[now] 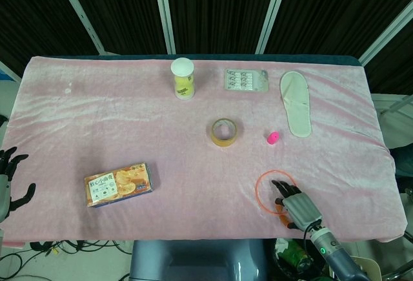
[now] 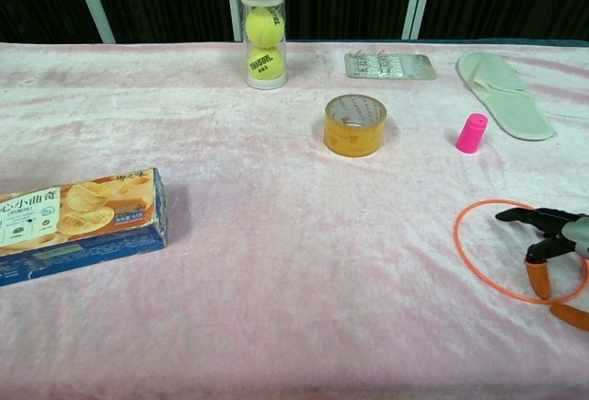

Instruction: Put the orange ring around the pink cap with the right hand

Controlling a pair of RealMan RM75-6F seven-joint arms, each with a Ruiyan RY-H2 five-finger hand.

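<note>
Ring (image 2: 471, 257) flat under right hand's (image 2: 552, 239) fingertips (image 2: 511, 215).

Right hand (image 1: 298, 206): grey metallic back, black fingers, two tipped in orange; silver wrist cuff carrying a small green light. Left hand (image 1: 10, 181): black fingers, pale grey body at frame edge.

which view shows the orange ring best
The head view: from above, the orange ring reads as a near-full circle on the pink cloth, its near-right arc covered by the right robot hand. The chest view shows the ring flattened into an oval, with the robot hand over its right part.
</note>
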